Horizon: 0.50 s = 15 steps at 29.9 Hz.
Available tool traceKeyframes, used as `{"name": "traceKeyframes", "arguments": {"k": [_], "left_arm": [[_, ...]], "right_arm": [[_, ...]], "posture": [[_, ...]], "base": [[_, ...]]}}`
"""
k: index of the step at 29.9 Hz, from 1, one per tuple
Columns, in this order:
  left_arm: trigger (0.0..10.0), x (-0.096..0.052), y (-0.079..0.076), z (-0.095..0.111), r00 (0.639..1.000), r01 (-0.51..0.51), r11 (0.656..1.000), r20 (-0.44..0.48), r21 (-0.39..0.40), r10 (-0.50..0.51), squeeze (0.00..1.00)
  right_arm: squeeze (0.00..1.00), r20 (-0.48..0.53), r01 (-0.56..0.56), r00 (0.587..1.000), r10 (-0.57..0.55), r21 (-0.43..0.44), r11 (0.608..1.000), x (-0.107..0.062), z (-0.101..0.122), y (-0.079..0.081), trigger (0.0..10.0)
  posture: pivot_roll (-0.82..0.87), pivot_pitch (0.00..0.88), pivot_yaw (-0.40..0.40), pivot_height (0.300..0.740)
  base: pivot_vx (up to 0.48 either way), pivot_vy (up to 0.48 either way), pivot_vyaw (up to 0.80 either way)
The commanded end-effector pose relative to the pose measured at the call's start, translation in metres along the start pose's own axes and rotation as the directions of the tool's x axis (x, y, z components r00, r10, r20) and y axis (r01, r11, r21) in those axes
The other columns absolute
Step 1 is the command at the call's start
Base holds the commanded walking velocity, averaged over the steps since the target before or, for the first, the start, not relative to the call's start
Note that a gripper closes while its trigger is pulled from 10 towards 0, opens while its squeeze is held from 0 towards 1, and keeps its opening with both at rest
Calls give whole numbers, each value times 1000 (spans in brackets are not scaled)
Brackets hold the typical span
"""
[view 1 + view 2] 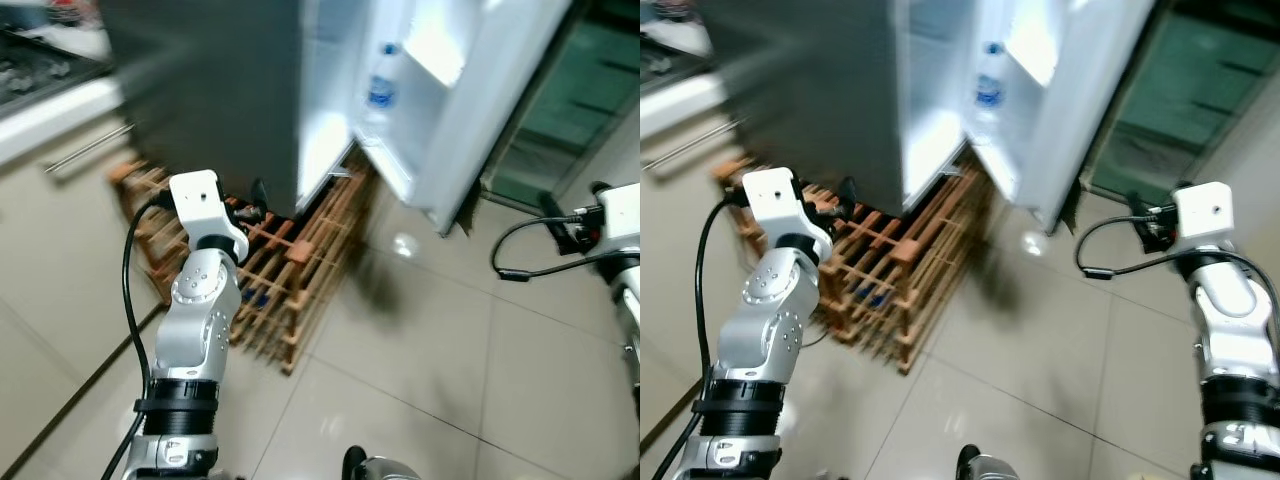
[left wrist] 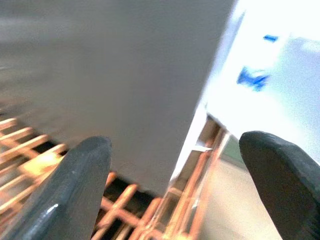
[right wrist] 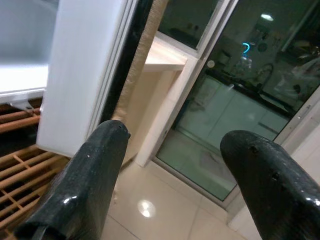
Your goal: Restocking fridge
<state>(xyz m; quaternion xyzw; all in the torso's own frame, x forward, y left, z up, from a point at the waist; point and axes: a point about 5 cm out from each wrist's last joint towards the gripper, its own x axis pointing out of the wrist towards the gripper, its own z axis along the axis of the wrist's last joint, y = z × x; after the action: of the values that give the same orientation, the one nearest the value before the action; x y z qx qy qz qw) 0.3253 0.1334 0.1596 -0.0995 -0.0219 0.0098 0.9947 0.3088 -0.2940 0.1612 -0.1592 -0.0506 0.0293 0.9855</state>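
Left gripper (image 2: 175, 195) is spread wide and empty, raised over the wooden rack (image 1: 290, 280) at the foot of the fridge (image 1: 230, 100). Right gripper (image 3: 170, 185) is likewise wide apart, holding nothing, facing the glass door (image 3: 230, 100). The fridge is dark grey, its white door (image 1: 470, 110) swung open, a blue-labelled bottle (image 1: 380, 90) in the door shelf, interior brightly lit.

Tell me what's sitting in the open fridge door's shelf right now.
One clear bottle with a blue label stands in the fridge door shelf. The shelf wall covers its base, and glare hides anything beside it.
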Motion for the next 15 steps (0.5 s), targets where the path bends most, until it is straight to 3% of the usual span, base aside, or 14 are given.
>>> {"name": "traceKeyframes", "arguments": {"k": [1, 2, 3, 6, 7, 11, 12, 15], "left_arm": [[10000, 0, -1, 2, 1000, -5, 1000, 18, 14, 5, 0], [10000, -2, 1, 7, 999, -8, 1000, 49, 25, 7, 0], [10000, -2, 1, 7, 999, -8, 1000, 49, 25, 7, 0], [10000, -16, 9, 19, 994, 20, 993, 108, 114, -33, 0], [10000, -16, 9, 19, 994, 20, 993, 108, 114, -33, 0], [10000, -48, 19, 31, 989, 80, 974, 105, 212, -104, 0], [10000, -58, 20, 36, 985, 98, 962, 110, 255, -130, 0], [10000, -71, 20, 43, 980, 111, 946, 124, 305, -155, 0]], "right_arm": [[0, 60, -62, 996, 59, 43, 997, 5, 13, 19, 10000], [0, 134, -102, 987, 89, 93, 990, 6, 28, 46, 10000], [0, 134, -102, 987, 89, 93, 990, 6, 28, 46, 10000], [0, 219, -15, 975, -28, 193, 981, -10, 53, 76, 10000], [0, 219, -15, 975, -28, 193, 981, -10, 53, 76, 10000], [0, 226, -28, 974, -21, 210, 977, -45, 63, 98, 10000], [0, 220, -19, 975, -30, 217, 976, -57, 62, 99, 10000], [0, 208, 7, 977, -56, 229, 973, -71, 60, 98, 10000]], "posture": [[-145, 21, -41, 740], [-145, 21, -41, 740], [-145, 21, -41, 740], [-119, 10, -35, 740], [-119, 10, -35, 740], [-103, 9, -20, 740], [-87, 12, -9, 740], [-79, 10, -5, 740]], "base": [[0, 0, 0], [0, 0, 0], [0, 0, 0], [0, 0, 0], [0, 0, 0], [0, 0, 0], [0, 0, 0], [0, 0, 0]]}}
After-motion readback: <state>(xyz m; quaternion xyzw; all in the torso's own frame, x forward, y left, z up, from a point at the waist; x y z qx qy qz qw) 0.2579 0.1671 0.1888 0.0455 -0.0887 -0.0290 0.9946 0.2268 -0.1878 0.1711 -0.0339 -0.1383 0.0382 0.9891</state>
